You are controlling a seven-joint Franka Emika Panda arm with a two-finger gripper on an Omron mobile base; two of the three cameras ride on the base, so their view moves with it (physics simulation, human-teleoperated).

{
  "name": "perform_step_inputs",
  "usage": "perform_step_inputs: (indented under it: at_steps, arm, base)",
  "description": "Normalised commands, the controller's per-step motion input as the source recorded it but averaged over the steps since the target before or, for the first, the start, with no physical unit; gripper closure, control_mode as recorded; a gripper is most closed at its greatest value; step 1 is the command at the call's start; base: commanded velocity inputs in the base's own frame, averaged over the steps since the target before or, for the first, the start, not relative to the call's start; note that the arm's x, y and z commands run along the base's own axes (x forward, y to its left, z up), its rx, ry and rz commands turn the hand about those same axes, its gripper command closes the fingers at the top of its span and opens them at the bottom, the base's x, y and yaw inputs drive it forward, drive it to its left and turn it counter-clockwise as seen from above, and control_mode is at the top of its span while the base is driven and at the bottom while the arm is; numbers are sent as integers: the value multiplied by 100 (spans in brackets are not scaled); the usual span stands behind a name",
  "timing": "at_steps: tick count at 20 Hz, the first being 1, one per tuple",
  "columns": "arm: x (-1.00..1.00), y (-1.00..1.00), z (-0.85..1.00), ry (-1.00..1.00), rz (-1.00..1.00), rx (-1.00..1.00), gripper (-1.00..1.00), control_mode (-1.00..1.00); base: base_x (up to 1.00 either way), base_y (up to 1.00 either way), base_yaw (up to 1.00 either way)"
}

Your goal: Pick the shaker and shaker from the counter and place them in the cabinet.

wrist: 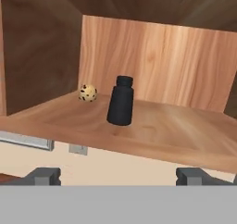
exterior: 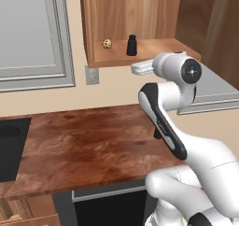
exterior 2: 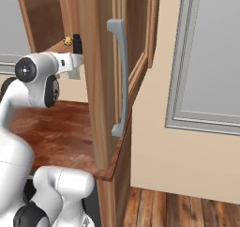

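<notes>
End effector (wrist: 118, 176) open, facing shaker (wrist: 121, 101) on cabinet (wrist: 185, 140) shelf.

A: What lies on the wooden shelf at about ten o'clock in the hand view?
B: A small tan ball with dark speckles (wrist: 88, 93). It rests near the back wall.
A: And below, in the left base view?
B: A brown wood-grain counter (exterior: 84, 145). At nine o'clock a dark sink (exterior: 10, 148) is set into it. Above, at ten o'clock, hangs a grey panelled door (exterior: 30, 33). A small grey wall outlet (exterior: 92, 75) sits to the right of it.
A: In the right base view?
B: A grey curved handle (exterior 2: 121, 76) on an open wooden door, and a plank floor (exterior 2: 187, 212) at five o'clock.
</notes>
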Motion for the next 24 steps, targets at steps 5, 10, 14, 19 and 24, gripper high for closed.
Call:
perform_step_inputs:
  at_steps: [5, 10, 14, 19, 24]
  arm:
    - [-47, 0, -22, 7, -5, 0, -100, -100]
    - [-39, -1, -34, 11, -5, 0, -100, -100]
    - [-17, -7, -57, 19, -4, 0, -100, -100]
    - [-3, -16, -65, 23, 0, 0, -100, -100]
    - [0, -17, -69, 27, 0, 0, -100, -100]
  base:
    - [0, 0, 0]
    - [0, 0, 0]
    - [0, 0, 0]
    - [0, 0, 0]
    - [0, 0, 0]
